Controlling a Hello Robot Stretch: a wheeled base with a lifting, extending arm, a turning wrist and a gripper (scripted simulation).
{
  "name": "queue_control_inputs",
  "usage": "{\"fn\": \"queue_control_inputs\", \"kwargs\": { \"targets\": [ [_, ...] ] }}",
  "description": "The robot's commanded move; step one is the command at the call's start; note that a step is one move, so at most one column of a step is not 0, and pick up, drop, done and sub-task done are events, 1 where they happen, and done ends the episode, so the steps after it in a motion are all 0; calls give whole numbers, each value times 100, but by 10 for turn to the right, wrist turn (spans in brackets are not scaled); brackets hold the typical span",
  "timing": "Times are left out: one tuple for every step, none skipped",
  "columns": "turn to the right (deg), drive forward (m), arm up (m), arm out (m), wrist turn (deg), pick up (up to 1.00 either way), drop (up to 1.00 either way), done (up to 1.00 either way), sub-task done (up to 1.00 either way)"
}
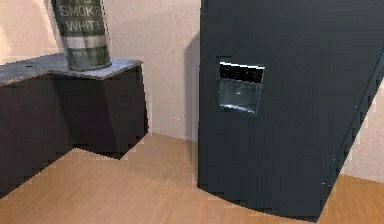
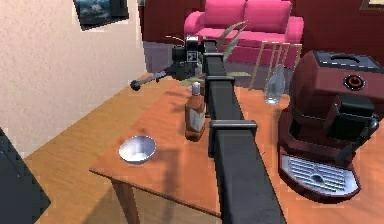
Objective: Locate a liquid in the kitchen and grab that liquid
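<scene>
Liquid of an amber colour sits in a bottle (image 2: 196, 115) that stands upright on a wooden table (image 2: 110, 120) in the arm side view, just left of the dark arm (image 2: 232, 150) and about halfway along it. The arm reaches across the tabletop, and past its two small white squares (image 2: 191, 52) the gripper (image 2: 148, 80) points toward the view's left, over the table's far corner. It holds nothing, and it is well beyond the bottle. A shallow silver bowl (image 2: 137, 149) lies on the table nearer the view's bottom, left of the bottle and apart from it. A dark red coffee machine (image 2: 335, 110) stands on the table at the view's right, and a clear glass vase (image 2: 274, 88) stands beyond it. A pink sofa (image 2: 250, 22) sits against a dark red wall farther out, and a framed picture (image 2: 100, 10) hangs on the pale wall at the top left. In the forward view a tall dark fridge (image 1: 290, 110) with a dispenser panel (image 1: 241, 86) rises at the right. Left of it, dark cabinets (image 1: 70, 115) carry a grey stone counter (image 1: 40, 68), on which a large grey can (image 1: 82, 35) stands.
</scene>
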Motion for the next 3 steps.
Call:
{"fn": "queue_control_inputs", "kwargs": {
  "targets": [
    [0,0,0,0,450,0,0,0,0],
    [0,0,0,0,180,0,0,0,0],
    [0,0,-30,0,0,0,0,0,0]
  ]
}}
